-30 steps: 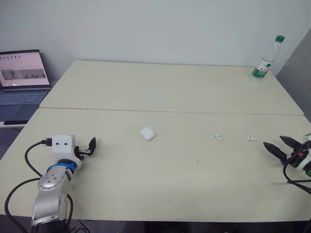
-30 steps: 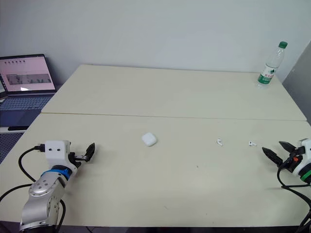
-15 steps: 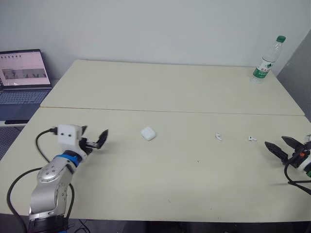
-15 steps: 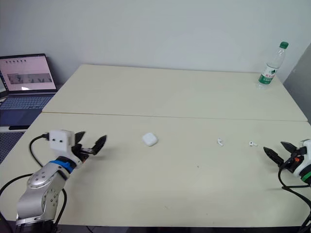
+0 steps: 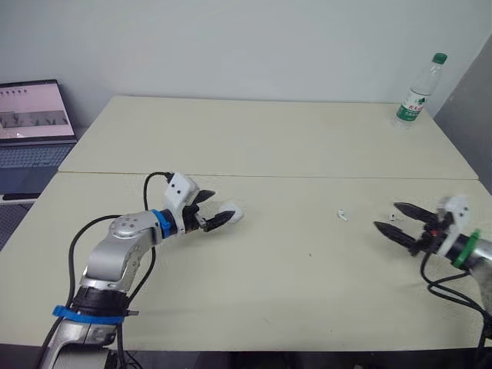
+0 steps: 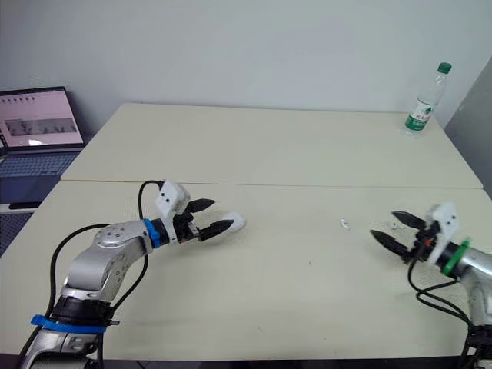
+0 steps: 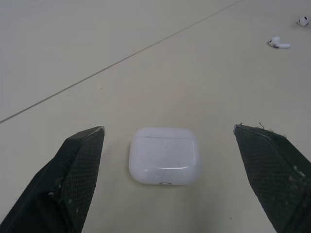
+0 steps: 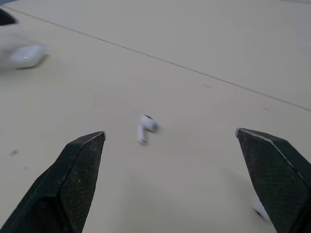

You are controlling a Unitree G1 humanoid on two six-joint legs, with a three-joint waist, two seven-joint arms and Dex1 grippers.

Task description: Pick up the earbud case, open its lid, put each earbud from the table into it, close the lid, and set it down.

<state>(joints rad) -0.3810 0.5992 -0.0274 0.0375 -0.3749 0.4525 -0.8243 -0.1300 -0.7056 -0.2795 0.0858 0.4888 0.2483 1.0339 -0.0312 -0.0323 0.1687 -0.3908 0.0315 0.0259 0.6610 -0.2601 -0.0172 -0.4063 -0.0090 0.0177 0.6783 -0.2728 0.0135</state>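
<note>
The white earbud case (image 5: 234, 213) lies shut on the table, left of centre. My left gripper (image 5: 218, 209) is open just in front of it; in the left wrist view the case (image 7: 165, 155) sits between the two fingers, untouched. Two white earbuds lie to the right: one (image 5: 342, 215) out in the open, the other (image 5: 394, 217) right at my right gripper (image 5: 387, 216), which is open and holds nothing. In the right wrist view the first earbud (image 8: 145, 128) lies ahead between the fingers and the second (image 8: 260, 209) is beside one finger.
A water bottle (image 5: 415, 91) stands at the far right corner of the table. An open laptop (image 5: 31, 123) sits off the table's left side. A seam (image 5: 307, 177) runs across the table behind the case and earbuds.
My left arm has swung right and forward until its open fingers flank the case. My right gripper has moved left to the nearer earbud. The camera has shifted slightly.
</note>
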